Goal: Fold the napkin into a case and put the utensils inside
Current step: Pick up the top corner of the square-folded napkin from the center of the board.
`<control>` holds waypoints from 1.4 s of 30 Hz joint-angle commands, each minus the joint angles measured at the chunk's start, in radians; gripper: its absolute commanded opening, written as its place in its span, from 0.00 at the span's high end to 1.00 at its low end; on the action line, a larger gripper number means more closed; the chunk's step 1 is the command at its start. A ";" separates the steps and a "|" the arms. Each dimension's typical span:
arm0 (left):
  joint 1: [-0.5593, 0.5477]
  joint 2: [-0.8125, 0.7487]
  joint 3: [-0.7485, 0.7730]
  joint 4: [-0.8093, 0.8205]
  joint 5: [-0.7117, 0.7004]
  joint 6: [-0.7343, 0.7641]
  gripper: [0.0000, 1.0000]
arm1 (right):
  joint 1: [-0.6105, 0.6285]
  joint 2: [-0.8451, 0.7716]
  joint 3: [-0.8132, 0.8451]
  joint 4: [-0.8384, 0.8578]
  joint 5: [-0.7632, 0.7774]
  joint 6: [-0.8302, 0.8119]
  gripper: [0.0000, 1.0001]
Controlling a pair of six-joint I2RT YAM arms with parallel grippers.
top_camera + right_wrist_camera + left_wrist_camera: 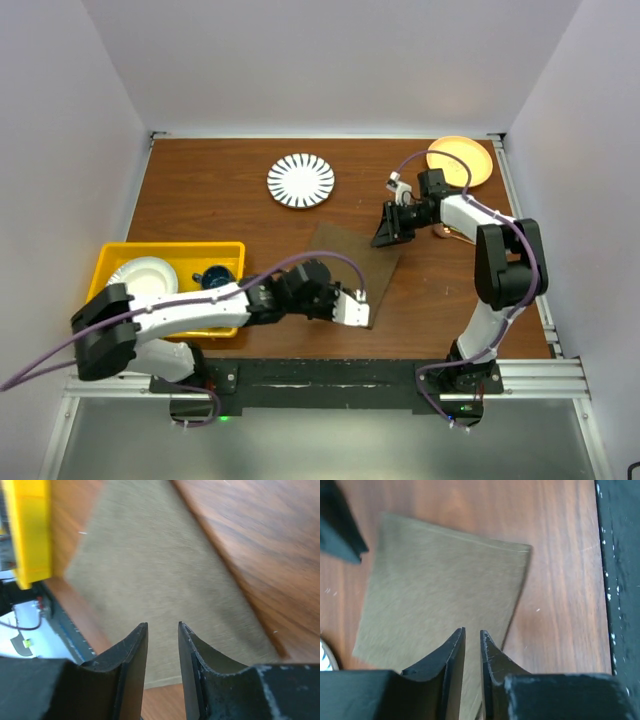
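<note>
Left claw point(472, 631), jaws narrowly apart, at napkin point(440, 580) corner; right claw point(162, 625) likewise.

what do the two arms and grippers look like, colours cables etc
The left arm and right arm have white links and black joints, each trailed by a looping purple cable. The left gripper and right gripper each have two black fingers, straight-edged and tapering to thin tips.

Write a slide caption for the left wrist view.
Left gripper, jaws narrow, over the olive napkin on the wooden table.
</note>
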State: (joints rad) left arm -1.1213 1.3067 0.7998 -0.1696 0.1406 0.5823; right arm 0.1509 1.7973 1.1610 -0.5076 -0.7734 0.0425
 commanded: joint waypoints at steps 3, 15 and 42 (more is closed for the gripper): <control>-0.155 0.173 0.030 0.194 -0.196 0.082 0.75 | 0.045 0.037 0.009 0.041 0.108 -0.036 0.70; -0.175 0.341 0.088 0.225 -0.076 0.073 0.71 | 0.050 0.033 -0.115 0.049 0.126 -0.078 0.72; -0.176 0.365 0.055 0.271 -0.082 0.091 0.85 | 0.050 0.028 -0.129 0.034 0.123 -0.102 0.72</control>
State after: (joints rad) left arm -1.2991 1.6848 0.8619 0.0364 0.0704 0.6514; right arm 0.2001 1.8435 1.0473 -0.4591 -0.6765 -0.0235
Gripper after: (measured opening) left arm 0.191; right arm 0.276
